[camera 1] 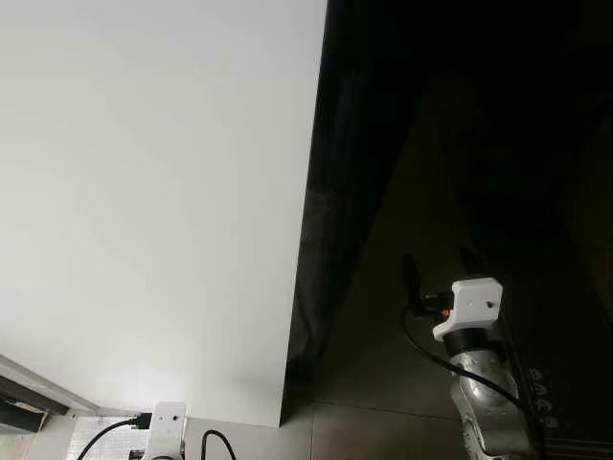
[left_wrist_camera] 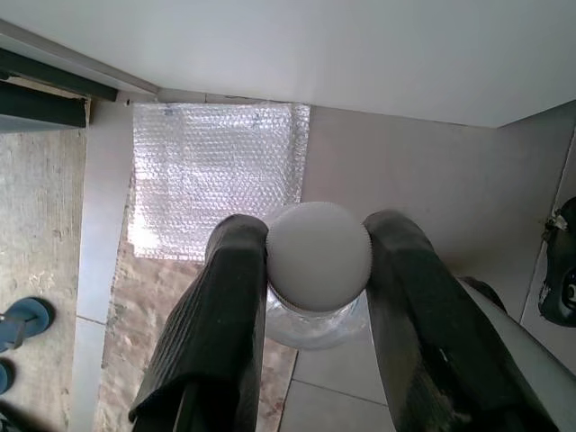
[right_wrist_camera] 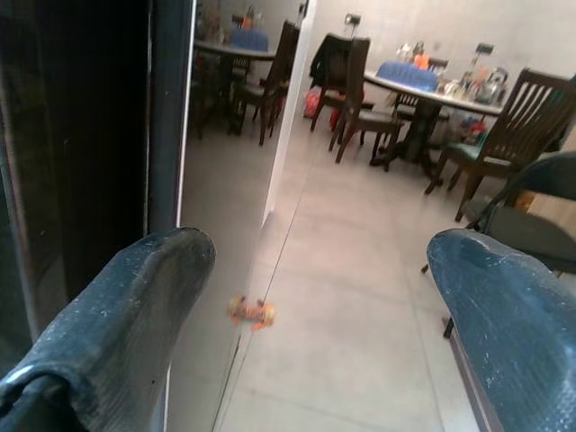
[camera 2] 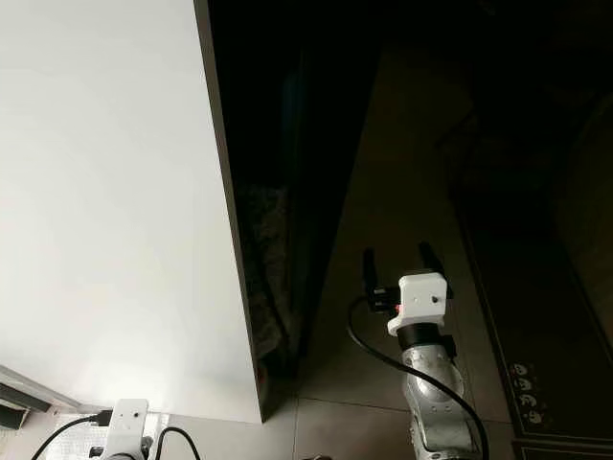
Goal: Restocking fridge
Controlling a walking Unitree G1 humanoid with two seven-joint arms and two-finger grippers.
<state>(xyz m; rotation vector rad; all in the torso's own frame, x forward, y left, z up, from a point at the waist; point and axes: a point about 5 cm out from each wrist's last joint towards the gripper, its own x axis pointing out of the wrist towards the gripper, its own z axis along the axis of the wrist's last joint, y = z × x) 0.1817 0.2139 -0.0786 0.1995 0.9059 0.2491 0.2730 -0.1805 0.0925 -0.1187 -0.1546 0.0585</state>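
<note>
In my left wrist view, the left gripper [left_wrist_camera: 317,261] holds a clear bottle with a white ribbed cap [left_wrist_camera: 319,256]; the jaws are closed on the cap, one black finger [left_wrist_camera: 220,315] on each side. Below the bottle I see the tiled floor [left_wrist_camera: 432,189], a sheet of bubble wrap [left_wrist_camera: 216,171] lying on it, and the white fridge door [left_wrist_camera: 315,45] just beyond. In the head view this arm shows low at the left, close to the bottom edge of the white door [camera 1: 153,192].

The right gripper [camera 1: 439,271] is raised in front of the dark opening [camera 1: 383,144] beside the white door. Its jaws are open and hold nothing, with the two fingers [right_wrist_camera: 117,306] well apart. Past them, the right wrist view shows a dark glossy panel [right_wrist_camera: 81,135], then grey floor tiles, and far away a dining table [right_wrist_camera: 432,90] with wooden chairs [right_wrist_camera: 355,94] around it.
</note>
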